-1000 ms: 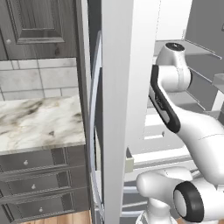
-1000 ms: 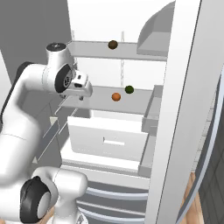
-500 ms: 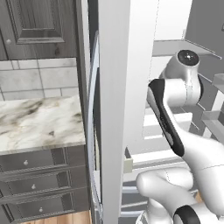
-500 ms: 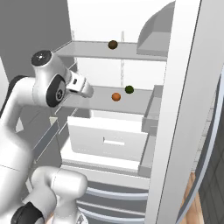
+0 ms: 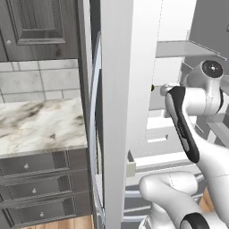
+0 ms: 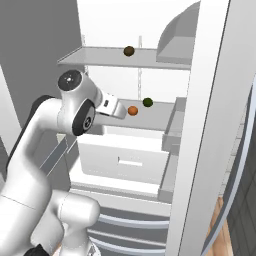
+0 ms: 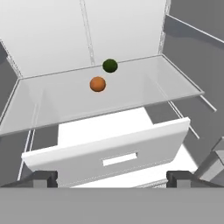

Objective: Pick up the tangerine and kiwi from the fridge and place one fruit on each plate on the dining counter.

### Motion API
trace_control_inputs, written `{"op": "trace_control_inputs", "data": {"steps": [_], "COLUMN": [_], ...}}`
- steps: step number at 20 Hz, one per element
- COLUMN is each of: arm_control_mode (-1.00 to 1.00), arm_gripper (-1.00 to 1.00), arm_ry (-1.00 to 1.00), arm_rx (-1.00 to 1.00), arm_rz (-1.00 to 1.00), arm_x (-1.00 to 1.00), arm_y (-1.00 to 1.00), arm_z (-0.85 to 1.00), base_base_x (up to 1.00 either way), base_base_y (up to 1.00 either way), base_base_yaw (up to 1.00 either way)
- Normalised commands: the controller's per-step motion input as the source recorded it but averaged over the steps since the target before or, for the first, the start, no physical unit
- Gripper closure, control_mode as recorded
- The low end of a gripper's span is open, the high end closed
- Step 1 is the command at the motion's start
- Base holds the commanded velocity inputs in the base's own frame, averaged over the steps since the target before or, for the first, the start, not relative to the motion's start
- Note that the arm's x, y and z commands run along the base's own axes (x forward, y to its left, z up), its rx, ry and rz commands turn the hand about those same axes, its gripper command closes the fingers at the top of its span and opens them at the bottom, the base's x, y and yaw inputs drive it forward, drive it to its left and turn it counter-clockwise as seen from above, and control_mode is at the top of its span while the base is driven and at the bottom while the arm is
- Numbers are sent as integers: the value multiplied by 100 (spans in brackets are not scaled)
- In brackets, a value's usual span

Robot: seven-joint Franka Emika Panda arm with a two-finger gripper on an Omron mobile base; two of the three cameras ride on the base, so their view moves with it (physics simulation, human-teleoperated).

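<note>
The fridge point(image 6: 210, 125) stands open with its thick white door swung out, and the arm is reaching into the pale interior — this looks like the approach for the first pick, with neither fruit lifted yet. Inside, a middle shelf point(image 7: 57, 105) sits over a white drawer point(image 7: 109, 151) that is pulled partway out. On that shelf lies the tangerine point(image 7: 97, 84), nearer the hand, with the kiwi point(image 7: 110, 65) just behind and beside it; the two are close together but apart. A second dark ball point(image 6: 129, 50) rests on the shelf above. The gripper point(image 7: 111, 177) is spread wide and empty, well short of the fruit. The next move, as I judge it, calls for pushing forward over the drawer and centring on the tangerine without knocking the kiwi. Left of the fridge runs a marble counter point(image 5: 36, 123) over dark drawers.
</note>
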Motion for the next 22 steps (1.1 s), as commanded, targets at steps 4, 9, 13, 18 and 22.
{"op": "trace_control_inputs", "data": {"steps": [4,9,13,18,22], "arm_control_mode": [-100,-100,-100,-100,-100], "arm_gripper": [-100,-100,-100,-100,-100], "arm_ry": [13,27,41,12,7], "arm_rx": [0,0,0,0,0], "arm_rz": [2,1,1,0,0], "arm_x": [3,30,41,5,26], "arm_y": [0,1,0,0,5], "arm_z": [0,0,0,-22,-44], "base_base_x": [0,0,0,0,0], "base_base_y": [0,0,0,0,0], "base_base_yaw": [0,0,0,0,0]}}
